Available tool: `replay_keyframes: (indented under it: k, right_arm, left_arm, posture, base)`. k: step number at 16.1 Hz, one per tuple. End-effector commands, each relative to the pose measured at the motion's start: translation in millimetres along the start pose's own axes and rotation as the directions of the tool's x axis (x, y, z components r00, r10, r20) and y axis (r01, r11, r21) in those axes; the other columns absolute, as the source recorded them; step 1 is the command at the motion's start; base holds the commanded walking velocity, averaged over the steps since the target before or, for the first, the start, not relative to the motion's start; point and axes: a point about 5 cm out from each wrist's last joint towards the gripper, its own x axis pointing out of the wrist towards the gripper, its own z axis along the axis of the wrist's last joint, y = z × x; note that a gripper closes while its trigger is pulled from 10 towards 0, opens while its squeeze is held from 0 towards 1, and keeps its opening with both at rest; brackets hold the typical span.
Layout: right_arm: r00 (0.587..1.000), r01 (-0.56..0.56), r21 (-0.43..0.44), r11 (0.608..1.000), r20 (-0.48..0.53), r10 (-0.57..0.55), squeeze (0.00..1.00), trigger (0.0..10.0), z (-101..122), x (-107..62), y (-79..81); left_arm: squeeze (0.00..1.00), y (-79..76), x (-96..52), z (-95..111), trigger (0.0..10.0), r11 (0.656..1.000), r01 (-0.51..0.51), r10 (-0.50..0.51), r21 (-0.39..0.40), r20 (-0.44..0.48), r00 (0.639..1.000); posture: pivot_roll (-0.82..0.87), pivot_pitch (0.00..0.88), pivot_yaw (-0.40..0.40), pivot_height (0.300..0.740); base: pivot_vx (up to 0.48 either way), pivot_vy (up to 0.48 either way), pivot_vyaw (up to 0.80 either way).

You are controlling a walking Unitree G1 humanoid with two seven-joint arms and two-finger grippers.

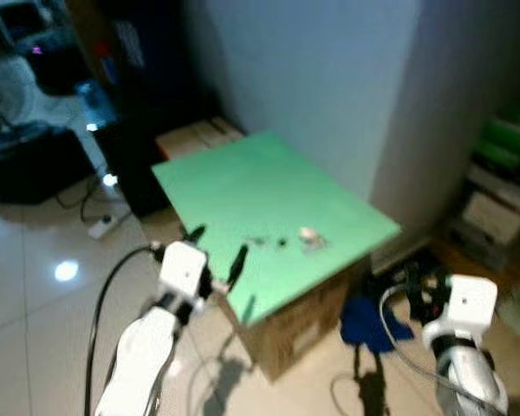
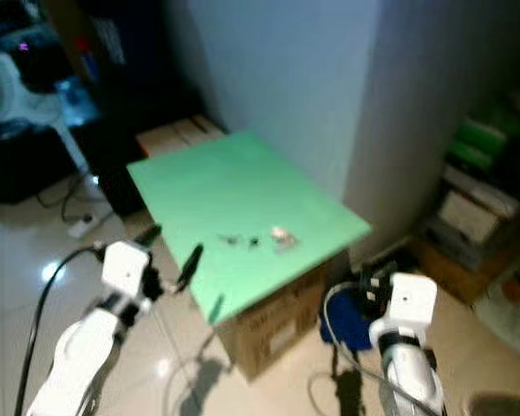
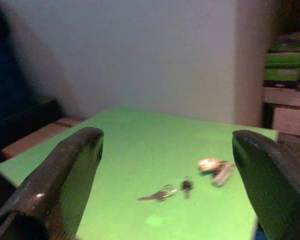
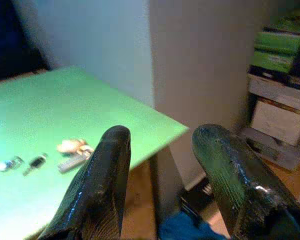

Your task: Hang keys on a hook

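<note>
Green is the colour of the worktop, a flat board that is laid on a cardboard box and stands close to a pale wall. Glossy light tiles are seen on the floor, and a white power strip with a cable lies on them beside a dark cabinet. Stacked boxes, some green and some white, are placed against the wall at the robot's right, and a blue cloth lies on the floor at the foot of the cardboard box. The left gripper is held at the near edge of the worktop, on the robot's left part of it, and its jaws are spread wide, with one black finger seen at each side in the left wrist view. The right gripper is held lower, beside the near right corner of the worktop and above the blue cloth; its jaws are moderately open and nothing is between them. The keys lie flat on the worktop near its front right part, with a pale tag among them, and two smaller dark pieces are lying just beside them, toward the left gripper. The keys are touched by neither gripper.
</note>
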Motion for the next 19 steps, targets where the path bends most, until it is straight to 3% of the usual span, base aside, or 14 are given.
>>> replay_keyframes:
  k: [1, 3, 13, 19]
  right_arm:
    - [1.000, 0.003, 0.030, 1.000, -0.023, -0.002, 0.00, 10.0, -8.2, -3.7, 2.5]
    - [1.000, -0.005, 0.059, 0.998, -0.015, 0.006, 0.00, 10.0, -11.6, -4.1, 4.9]
    - [0.998, -0.048, 0.012, 0.999, 0.034, 0.047, 0.00, 10.0, -5.3, -1.9, 7.7]
    - [0.993, -0.115, -0.034, 0.993, 0.001, 0.115, 0.00, 10.0, -7.4, -0.5, 12.5]
  left_arm:
    - [0.00, 4.6, -2.2, -1.2, 10.0, 1.000, -0.001, 0.001, 0.009, -0.006, 1.000]
    - [0.00, 4.8, -2.2, -0.8, 10.0, 1.000, -0.011, 0.011, 0.006, 0.004, 1.000]
    - [0.00, 3.9, 0.1, 3.2, 10.0, 1.000, 0.012, -0.012, 0.000, 0.015, 1.000]
    - [0.00, 8.9, -3.4, 1.4, 10.0, 1.000, 0.003, -0.003, 0.009, -0.004, 1.000]
  posture:
    - [-0.09, 0.000, 0.059, 0.740]
    - [-0.09, 0.000, 0.060, 0.740]
    - [-0.10, 0.007, 0.075, 0.740]
    - [-0.09, 0.002, 0.076, 0.740]
  base:
    - [0.435, 0.000, 0.00]
    - [0.433, 0.000, 0.00]
    - [0.433, 0.000, -0.10]
    - [0.000, 0.000, 0.00]
